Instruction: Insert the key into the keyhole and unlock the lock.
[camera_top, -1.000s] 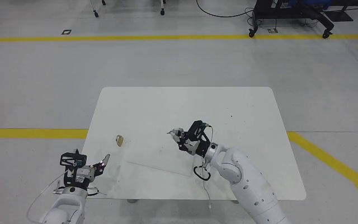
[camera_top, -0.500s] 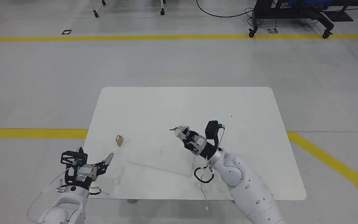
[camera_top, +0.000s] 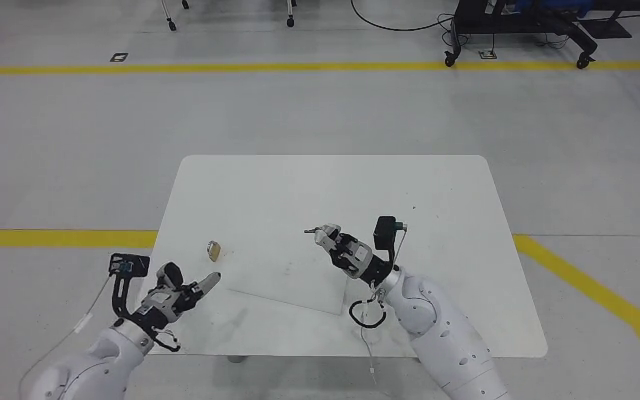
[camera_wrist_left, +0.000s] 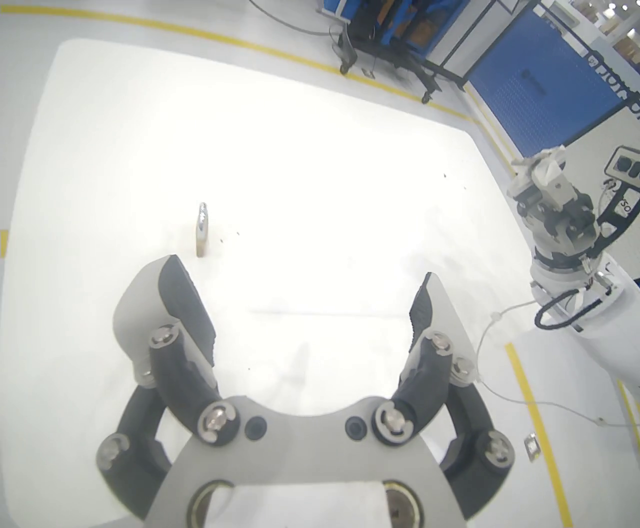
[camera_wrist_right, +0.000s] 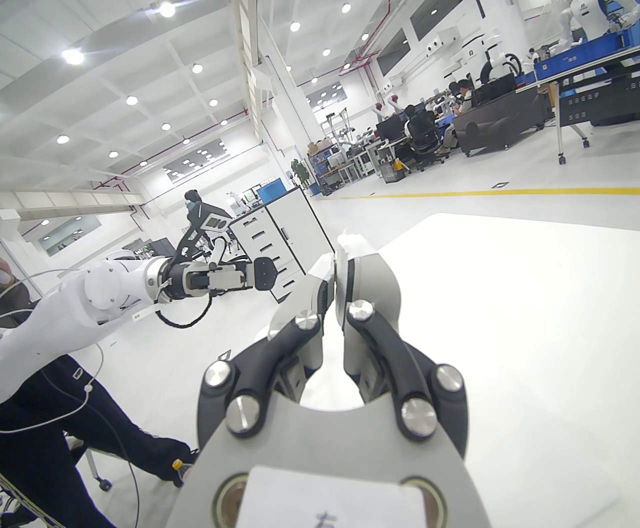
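Observation:
A small brass padlock (camera_top: 214, 250) with a silver shackle lies on the left part of the white table (camera_top: 430, 200); the left wrist view has the padlock (camera_wrist_left: 201, 232) just beyond my left gripper. My left gripper (camera_top: 205, 283) (camera_wrist_left: 300, 270) hovers open and empty at the table's front-left edge, pointing toward the padlock. My right gripper (camera_top: 322, 235) (camera_wrist_right: 336, 262) is held above the table's middle, shut on a thin silver key (camera_top: 309, 231) that sticks out leftward. Only a sliver of the key (camera_wrist_right: 345, 241) shows between the pads.
A black cable loop (camera_top: 363, 313) hangs under the right forearm. Yellow floor lines run past the table. A wheeled rack (camera_top: 520, 30) stands far behind. A person's dark-trousered legs (camera_wrist_right: 75, 415) stand beside the table near the left arm.
My left gripper has swung in toward the table and the padlock, from off the front-left corner. My right gripper has shifted slightly right and its wrist has turned, still shut.

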